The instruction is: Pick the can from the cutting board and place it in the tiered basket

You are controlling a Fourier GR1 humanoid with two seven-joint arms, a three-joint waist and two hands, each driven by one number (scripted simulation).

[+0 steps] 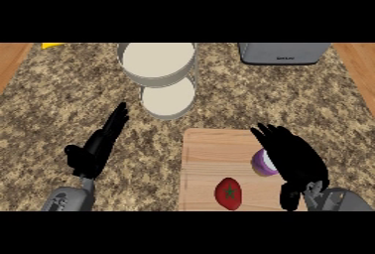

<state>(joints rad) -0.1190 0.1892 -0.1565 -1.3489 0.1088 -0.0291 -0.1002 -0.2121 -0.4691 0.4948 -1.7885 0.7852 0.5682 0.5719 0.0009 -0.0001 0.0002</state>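
Observation:
A wooden cutting board [212, 163] lies at the lower right of the granite counter. On its right part stands a purple can [262, 162] with a white top, partly hidden by my right hand [296, 161]. That hand hovers just right of and over the can, fingers relaxed and spread, not curled round it. The tiered basket [157, 60] stands at the top centre, its two round white tiers one above the other. At the lower left my left hand [99, 146] rests with straight fingers pointing up.
A red tomato-like fruit [229, 193] lies on the board's near part. A grey appliance [283, 52] sits at the back right. A yellow item [53, 45] peeks in at the back left. Wood edges flank the counter.

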